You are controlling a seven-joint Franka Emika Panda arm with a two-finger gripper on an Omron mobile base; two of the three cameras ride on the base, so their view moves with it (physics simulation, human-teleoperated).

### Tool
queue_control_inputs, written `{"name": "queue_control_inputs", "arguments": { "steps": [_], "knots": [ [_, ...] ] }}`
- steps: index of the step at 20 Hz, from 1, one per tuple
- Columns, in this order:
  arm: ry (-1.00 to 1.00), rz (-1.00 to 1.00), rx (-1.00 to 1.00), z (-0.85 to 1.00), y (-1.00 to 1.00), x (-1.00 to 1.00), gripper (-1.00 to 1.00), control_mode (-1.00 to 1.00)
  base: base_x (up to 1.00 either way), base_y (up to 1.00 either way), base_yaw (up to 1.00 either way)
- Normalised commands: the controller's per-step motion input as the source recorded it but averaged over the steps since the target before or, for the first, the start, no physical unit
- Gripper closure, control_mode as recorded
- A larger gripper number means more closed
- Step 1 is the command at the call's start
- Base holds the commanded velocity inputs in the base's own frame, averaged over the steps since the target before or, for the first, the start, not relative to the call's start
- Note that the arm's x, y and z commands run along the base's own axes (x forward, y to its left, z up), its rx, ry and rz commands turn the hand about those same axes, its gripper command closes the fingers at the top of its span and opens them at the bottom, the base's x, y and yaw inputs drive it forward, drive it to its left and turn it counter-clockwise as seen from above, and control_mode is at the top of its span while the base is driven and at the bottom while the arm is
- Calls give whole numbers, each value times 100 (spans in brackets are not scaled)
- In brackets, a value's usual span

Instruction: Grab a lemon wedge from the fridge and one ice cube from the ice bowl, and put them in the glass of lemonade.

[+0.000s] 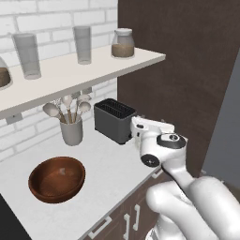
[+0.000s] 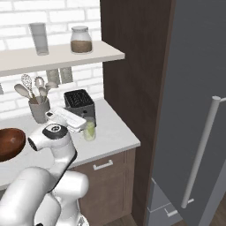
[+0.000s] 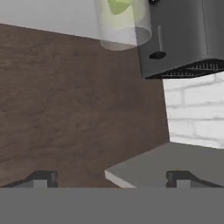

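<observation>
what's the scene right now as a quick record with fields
gripper: open, fingertips spread wide, nothing between them
glass of lemonade: upright on the counter, in front of the toaster, a lemon wedge in it
toaster: black, at the back of the counter
ice bowl: wooden, on the counter, small pale piece inside
utensil cup: grey, holds spoons
fridge: door open

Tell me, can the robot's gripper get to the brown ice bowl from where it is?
Probably yes. The ice bowl sits open on the counter with nothing over it, left of the toaster. The open gripper is beside the glass of lemonade, so the arm must swing across past the toaster.
</observation>
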Motion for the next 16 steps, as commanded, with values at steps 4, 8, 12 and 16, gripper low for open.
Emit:
{"name": "queue_control_inputs", "arguments": {
  "steps": [4,8,12,16],
  "knots": [
    [-17,6,0,100,1,-74,-100,-100,0,0,0],
    [4,2,0,51,16,-100,-100,-100,0,0,0],
    [15,0,0,49,16,-100,-100,-100,0,0,0],
    [21,2,0,32,21,-100,-100,-100,0,0,0]
  ]
}}
